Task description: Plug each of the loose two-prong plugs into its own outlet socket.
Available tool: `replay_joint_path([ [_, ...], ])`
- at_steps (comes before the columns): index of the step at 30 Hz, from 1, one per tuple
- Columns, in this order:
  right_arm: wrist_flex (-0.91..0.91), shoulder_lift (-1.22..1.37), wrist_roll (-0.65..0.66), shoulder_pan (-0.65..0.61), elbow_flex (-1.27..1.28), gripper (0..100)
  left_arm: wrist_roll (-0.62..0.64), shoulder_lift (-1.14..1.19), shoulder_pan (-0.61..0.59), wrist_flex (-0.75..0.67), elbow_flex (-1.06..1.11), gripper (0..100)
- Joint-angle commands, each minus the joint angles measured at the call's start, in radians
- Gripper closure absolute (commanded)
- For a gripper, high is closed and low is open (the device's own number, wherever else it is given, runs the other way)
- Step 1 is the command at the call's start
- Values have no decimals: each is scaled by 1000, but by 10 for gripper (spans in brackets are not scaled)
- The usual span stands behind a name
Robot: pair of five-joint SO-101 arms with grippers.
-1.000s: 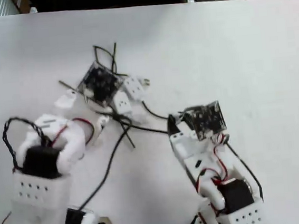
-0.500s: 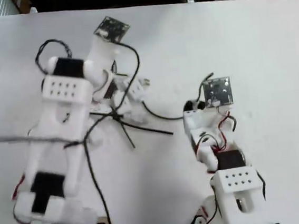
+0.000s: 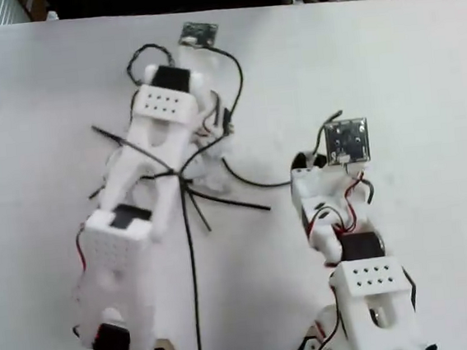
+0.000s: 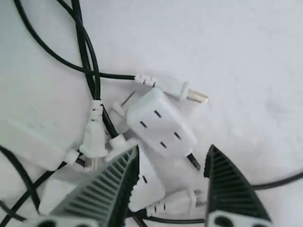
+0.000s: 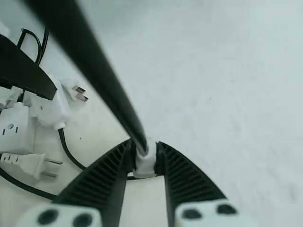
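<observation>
- High view: black cords (image 3: 227, 199) are seen tangled in the middle of the counter (image 3: 421, 58), partly covered by the left arm; the right arm is placed near them.
- Left wrist view: the left gripper (image 4: 170, 187) is held wide apart and empty over a white outlet socket (image 4: 161, 123); a loose plug (image 4: 182, 91) is seen just beside that socket.
- Right wrist view: the right gripper (image 5: 143, 145) is clamped on a white plug (image 5: 144, 163), its black cord led away.

Socket block (image 4: 161, 124): white plastic, smooth, glossy. Plug prongs (image 4: 196, 97): bright metal. Cords (image 4: 88, 47): black, matt sheath. Table (image 4: 246, 52): white, matt.
</observation>
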Motion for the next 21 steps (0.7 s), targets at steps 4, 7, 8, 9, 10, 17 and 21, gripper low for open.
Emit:
replay_joint_path([
  [4,-15,2,-11,7,-11,982,91,174,24,81,-278,766],
  [7,-13,4,-11,7,-9,982,91,229,31,184,-370,766],
  [8,-13,4,-11,7,-9,982,95,242,33,219,-404,766],
  [9,-13,4,-11,7,-9,982,104,249,33,255,-439,765],
  [10,-13,4,-11,7,-9,982,107,255,31,284,-474,764],
  [17,-13,2,-11,5,-9,982,114,278,22,281,-511,762],
  [21,-13,2,-11,5,-9,982,149,346,21,232,-493,740],
])
